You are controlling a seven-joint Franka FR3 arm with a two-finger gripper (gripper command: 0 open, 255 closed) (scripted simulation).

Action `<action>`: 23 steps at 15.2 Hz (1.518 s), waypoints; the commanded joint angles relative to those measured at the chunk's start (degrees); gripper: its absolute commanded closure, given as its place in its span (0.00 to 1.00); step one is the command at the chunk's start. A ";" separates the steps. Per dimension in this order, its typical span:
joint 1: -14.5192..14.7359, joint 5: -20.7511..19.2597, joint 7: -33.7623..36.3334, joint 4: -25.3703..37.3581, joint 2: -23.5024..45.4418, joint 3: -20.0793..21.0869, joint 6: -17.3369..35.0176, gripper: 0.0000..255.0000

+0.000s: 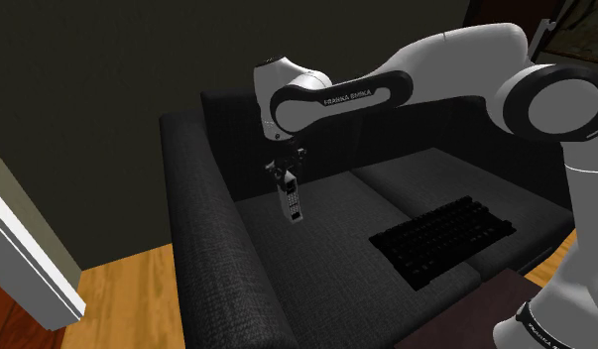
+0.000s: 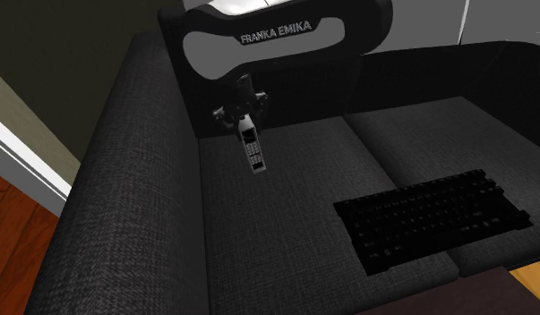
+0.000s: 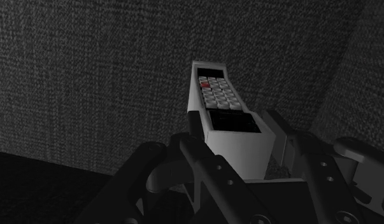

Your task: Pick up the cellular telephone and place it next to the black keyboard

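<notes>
The cellular telephone (image 1: 291, 201), a pale grey handset with a keypad and one red key, hung in the air just left of centre in the shoulder view, clear of the seat cushion below it and close to the backrest. It dangled a little off vertical, its free end lowest. The gripper (image 1: 284, 178) gripped it by the upper end; in the wrist view the black fingers (image 3: 195, 130) pressed against both sides of the body, so the jaws were closed around the phone (image 3: 219, 108) at a narrow width.

The black keyboard (image 1: 442, 238) lay well apart from it, in the lower right of the shoulder view, across the seam between the two cushions of the dark fabric sofa (image 1: 202, 248). A strip of wooden floor (image 1: 128, 297) showed at lower left.

By my reading the lift was done and the carry was due. The hold sat near one end, so most of the handset hung below the fingers; a quick swing toward the keyboard could make it pivot or slip out. The cushions looked soft and the seam uneven, so a release from height might let it bounce or tip onto the keys instead of resting beside them.
</notes>
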 commanded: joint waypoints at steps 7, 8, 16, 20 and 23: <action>0.45 0.41 -0.88 5.09 -0.70 0.21 -5.64 1.00; 0.53 0.43 -0.98 5.86 -0.70 0.22 -6.40 1.00; -0.62 1.24 -3.09 8.09 -3.57 0.24 -11.14 1.00; -3.81 2.76 -6.51 4.91 -9.15 -0.10 -12.89 1.00; -5.98 3.78 -9.31 3.64 -12.73 -0.62 -14.69 1.00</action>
